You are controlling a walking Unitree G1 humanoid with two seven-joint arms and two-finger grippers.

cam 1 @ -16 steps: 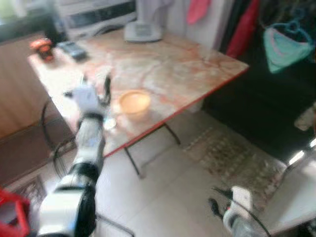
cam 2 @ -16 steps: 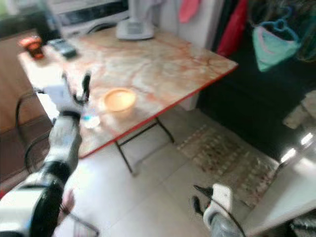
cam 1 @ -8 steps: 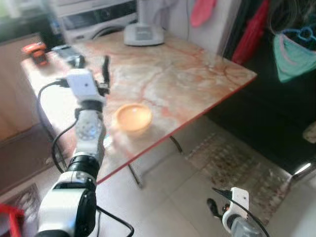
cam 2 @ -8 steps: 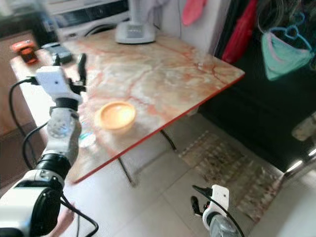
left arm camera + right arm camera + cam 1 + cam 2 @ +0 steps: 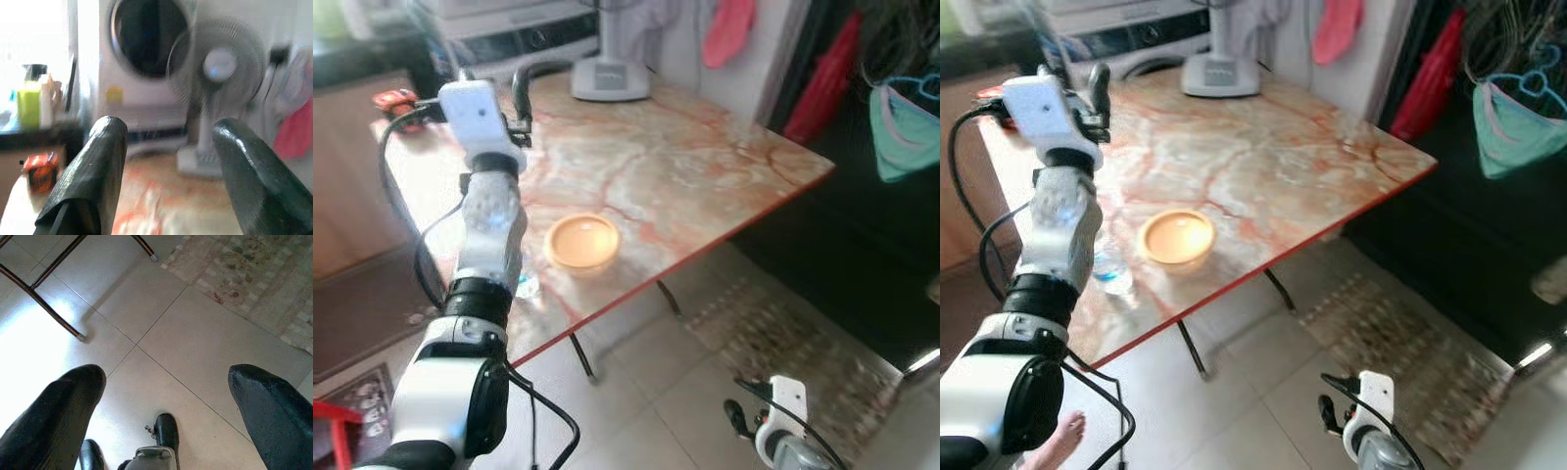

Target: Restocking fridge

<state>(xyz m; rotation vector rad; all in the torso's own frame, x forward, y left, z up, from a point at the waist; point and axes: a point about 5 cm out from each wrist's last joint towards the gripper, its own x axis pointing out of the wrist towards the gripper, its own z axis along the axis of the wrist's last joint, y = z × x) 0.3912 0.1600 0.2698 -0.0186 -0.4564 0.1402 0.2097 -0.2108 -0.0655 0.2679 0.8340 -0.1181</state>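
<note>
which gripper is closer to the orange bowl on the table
Left. The left gripper is raised over the table, up beyond the orange bowl. The right gripper hangs low over the floor, well off the table.

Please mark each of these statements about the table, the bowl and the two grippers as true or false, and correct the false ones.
1. The left gripper is open and holds nothing. True.
2. The orange bowl lies on the floor. False: it stands on the marble table, near its front edge.
3. The right gripper hangs low over the tiled floor. True.
4. A fan base stands at the far side of the table. True.
5. The left gripper is closed on the bowl. False: it is raised above the table, apart from the bowl.
</note>
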